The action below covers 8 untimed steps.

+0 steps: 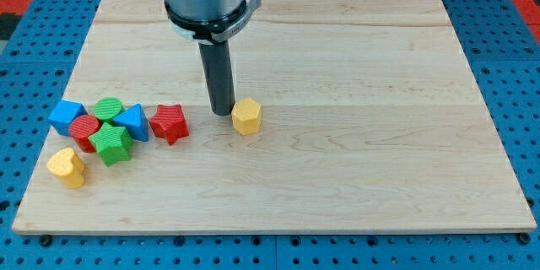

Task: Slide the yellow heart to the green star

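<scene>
- Just right of my tip (222, 113): yellow hexagon (246, 116), not the target; plain rod, holding nothing.
- Far down-left of tip: yellow heart (67, 167), untouched, near green star (111, 143); push not yet begun.

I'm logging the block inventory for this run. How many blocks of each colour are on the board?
Yellow: 2, the heart and the hexagonal block beside my tip
Red: 2
Green: 2
Blue: 2
Total: 8
</scene>
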Motion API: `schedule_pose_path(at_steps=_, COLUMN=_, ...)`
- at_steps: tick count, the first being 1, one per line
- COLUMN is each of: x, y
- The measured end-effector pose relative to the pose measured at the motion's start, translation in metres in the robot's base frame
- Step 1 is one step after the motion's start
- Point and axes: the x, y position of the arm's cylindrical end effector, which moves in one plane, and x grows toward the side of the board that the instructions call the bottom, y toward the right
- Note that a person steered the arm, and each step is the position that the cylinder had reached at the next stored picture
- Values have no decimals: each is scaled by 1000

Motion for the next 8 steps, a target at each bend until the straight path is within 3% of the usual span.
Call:
schedule_pose_path(at_steps=2, x=67, y=-13)
schedule_pose_path(at_steps=4, x=152, y=-61)
schedule_pose_path(at_steps=6, x=159, y=-211)
schedule_pose_path(at_steps=7, x=130, y=-222)
schedule_pose_path(at_steps=8, x=111, y=-180)
